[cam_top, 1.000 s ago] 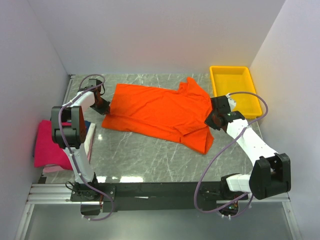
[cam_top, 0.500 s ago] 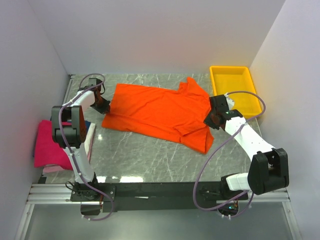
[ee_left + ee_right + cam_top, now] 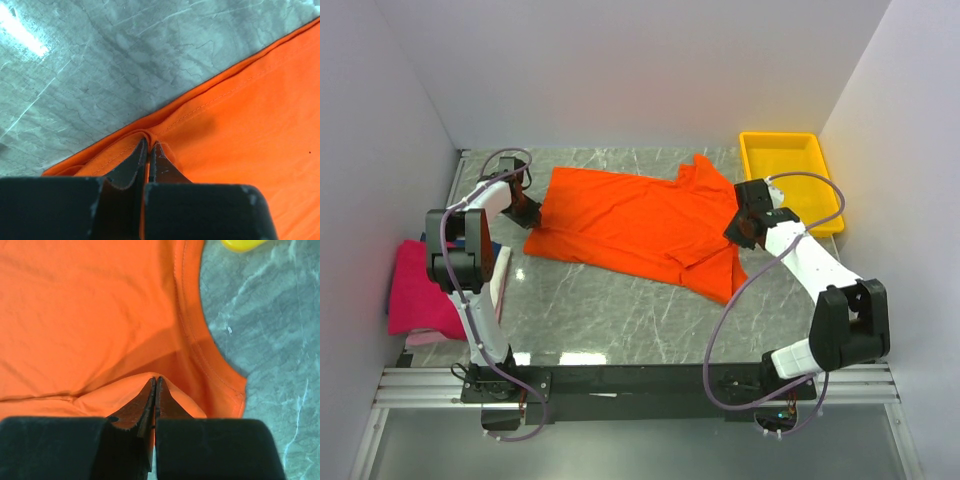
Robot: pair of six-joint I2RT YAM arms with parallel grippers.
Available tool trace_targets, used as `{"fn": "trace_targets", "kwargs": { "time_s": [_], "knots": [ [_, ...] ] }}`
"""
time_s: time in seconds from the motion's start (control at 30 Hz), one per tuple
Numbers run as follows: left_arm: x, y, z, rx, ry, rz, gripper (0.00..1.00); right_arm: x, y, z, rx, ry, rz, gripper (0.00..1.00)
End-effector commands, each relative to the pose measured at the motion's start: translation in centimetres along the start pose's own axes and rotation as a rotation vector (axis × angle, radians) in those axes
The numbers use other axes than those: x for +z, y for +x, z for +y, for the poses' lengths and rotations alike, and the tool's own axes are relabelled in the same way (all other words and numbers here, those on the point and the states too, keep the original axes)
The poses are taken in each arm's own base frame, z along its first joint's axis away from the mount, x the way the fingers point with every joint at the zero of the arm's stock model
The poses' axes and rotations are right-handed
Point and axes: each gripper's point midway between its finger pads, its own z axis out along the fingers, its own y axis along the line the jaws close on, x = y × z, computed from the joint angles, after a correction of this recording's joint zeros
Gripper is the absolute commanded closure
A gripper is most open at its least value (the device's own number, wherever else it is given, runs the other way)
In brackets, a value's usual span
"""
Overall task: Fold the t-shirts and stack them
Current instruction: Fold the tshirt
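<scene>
Orange cloth dominated the scene: the orange t-shirt (image 3: 640, 225) lay spread flat across the middle of the grey marbled table (image 3: 620, 315). Its straight hem was toward the left and its sleeves toward the right, one sleeve pointing to the far side and the other to the near side.

Partway along the shirt's left edge the left gripper (image 3: 528, 213) was clamped on the hem. In its wrist view the left gripper (image 3: 149, 145) had its jaws pressed together on a small raised ridge of the stitched edge, with bare table just beyond. At the right end the right gripper (image 3: 740, 228) pinched the cloth between the sleeves. In the right wrist view its jaws (image 3: 154, 381) were closed tight on a lifted fold, beside a curved stitched edge.

Against the left wall, well apart from the orange shirt, a folded magenta shirt (image 3: 415, 295) lay on the table. A pale folded shirt (image 3: 498, 285) sat beside it and a sliver of dark blue cloth (image 3: 424, 238) showed behind the left arm. A yellow tray (image 3: 780, 137) stood in the far right corner, near the right gripper but not touching the shirt.
</scene>
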Motion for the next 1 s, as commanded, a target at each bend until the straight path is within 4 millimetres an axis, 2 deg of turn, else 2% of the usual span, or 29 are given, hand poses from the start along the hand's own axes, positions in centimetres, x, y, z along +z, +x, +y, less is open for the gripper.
{"fn": "trace_targets", "kwargs": {
  "time_s": [0.0, 0.17, 0.27, 0.5, 0.63, 0.97],
  "knots": [
    [-0.4, -0.7, -0.9, 0.01, 0.021, -0.028, 0.99, -0.3, -2.6, 1.2, -0.001, -0.018, -0.062, 1.0],
    [-0.7, -0.8, -1.1, 0.014, 0.037, -0.032, 0.96, 0.2, -3.3, 1.9, -0.019, -0.015, -0.053, 1.0],
    [-1.0, -0.9, -1.3, 0.015, 0.047, -0.036, 0.89, 0.6, -3.5, 2.2, -0.03, -0.006, -0.051, 1.0],
    [-1.3, -0.9, -1.6, 0.018, 0.06, -0.035, 0.84, 1.5, -4.3, 2.6, -0.05, 0.016, -0.055, 1.0],
    [-1.5, -1.1, -1.7, 0.016, 0.063, -0.039, 0.85, 2.2, -4.6, 3.0, -0.06, 0.026, -0.046, 1.0],
    [-1.5, -0.9, -1.8, 0.017, 0.068, -0.027, 0.99, 2.9, -5.2, 3.6, -0.061, 0.029, -0.055, 1.0]
  ]
}}
